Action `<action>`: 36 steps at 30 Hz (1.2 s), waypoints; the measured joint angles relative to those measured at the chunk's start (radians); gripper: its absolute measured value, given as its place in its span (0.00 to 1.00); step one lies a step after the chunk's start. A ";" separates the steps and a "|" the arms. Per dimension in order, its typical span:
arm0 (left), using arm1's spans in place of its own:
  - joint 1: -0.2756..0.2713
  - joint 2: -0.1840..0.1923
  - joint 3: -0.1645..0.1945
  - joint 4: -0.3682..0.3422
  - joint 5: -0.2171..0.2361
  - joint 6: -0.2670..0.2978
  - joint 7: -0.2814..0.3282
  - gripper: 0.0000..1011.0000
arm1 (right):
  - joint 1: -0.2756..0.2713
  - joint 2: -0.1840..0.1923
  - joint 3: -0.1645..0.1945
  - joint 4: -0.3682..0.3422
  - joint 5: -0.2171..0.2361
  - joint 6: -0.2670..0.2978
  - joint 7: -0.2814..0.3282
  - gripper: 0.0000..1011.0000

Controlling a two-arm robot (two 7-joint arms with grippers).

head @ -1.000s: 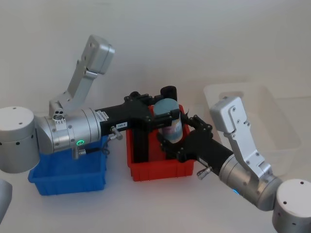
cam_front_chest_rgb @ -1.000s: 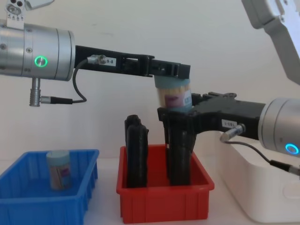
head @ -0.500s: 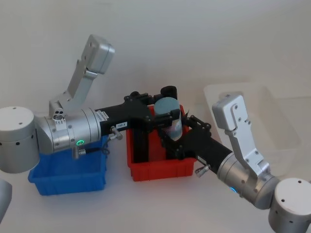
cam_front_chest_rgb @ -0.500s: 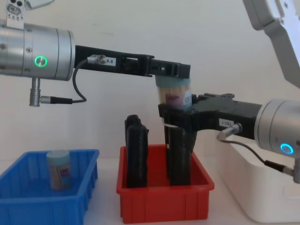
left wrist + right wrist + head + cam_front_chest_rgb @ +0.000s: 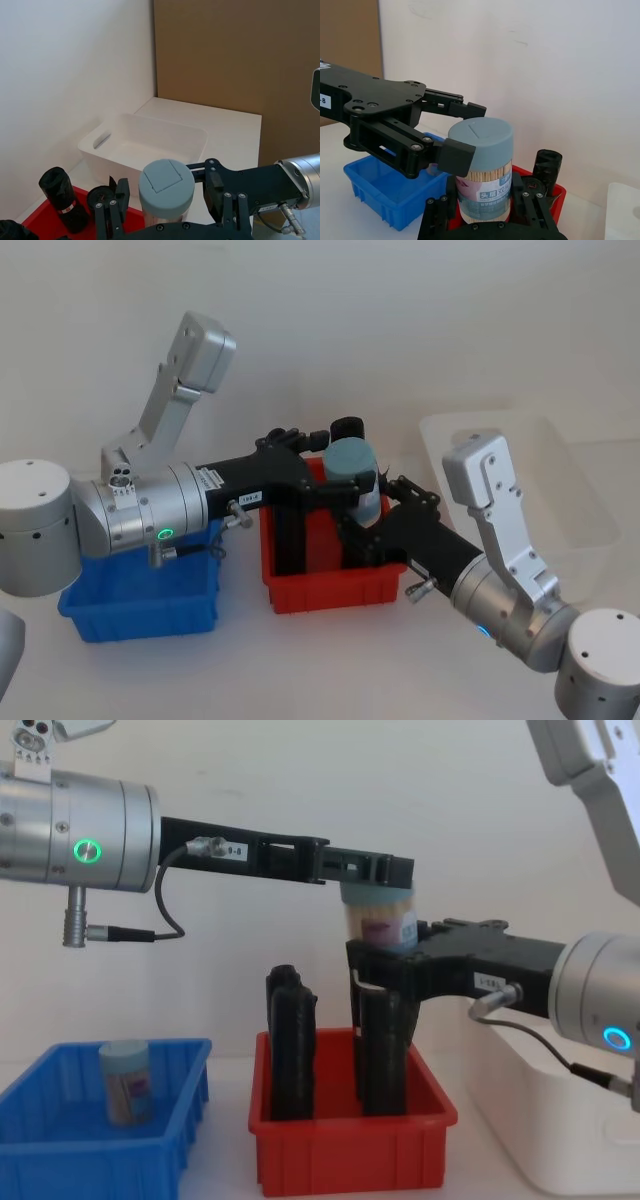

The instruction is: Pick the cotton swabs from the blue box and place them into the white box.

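**Jar changing hands above the red bin**

One jar of cotton swabs, the held jar [image 5: 378,915], hangs upright in the air above the red bin [image 5: 350,1152], over the black rolls [image 5: 290,1040] standing inside it. The left gripper [image 5: 372,872], reaching in from the blue-box side of the red bin, is open around the jar at its pale lid. The right gripper [image 5: 385,963], coming from the white-box side, has its fingers set around the lower part of the jar. They are gripping it now.

This looks to me like a hand-over, and the order is what matters. The right gripper had to close squarely on the jar's body before the left let go of the lid. The left, already open wide, should now back off toward the blue box without nudging the jar. A smooth round jar could twist or slip if caught off-centre, and a drop would land it among the rolls. After that, I'd expect a level carry away from the red bin and over the white box's wall.

By my count:
- **Jars:** two, the held jar and a second jar [image 5: 126,1080] standing in the blue box [image 5: 40,1145], which sits just to the left of the red bin.
- **Bins:** one blue box, one red bin and one white box [image 5: 560,1140], which sits to the right of the red bin.
- **Black rolls:** at least two, with perhaps more hidden behind the arms.
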 joint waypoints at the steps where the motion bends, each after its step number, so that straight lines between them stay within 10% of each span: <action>1: 0.000 0.000 0.000 0.000 0.000 0.000 0.000 0.99 | -0.002 0.002 0.001 -0.002 0.001 0.000 -0.004 0.62; 36: 0.000 0.000 0.000 0.000 0.000 0.000 0.000 0.99 | -0.046 0.133 0.138 0.023 0.096 -0.005 -0.219 0.62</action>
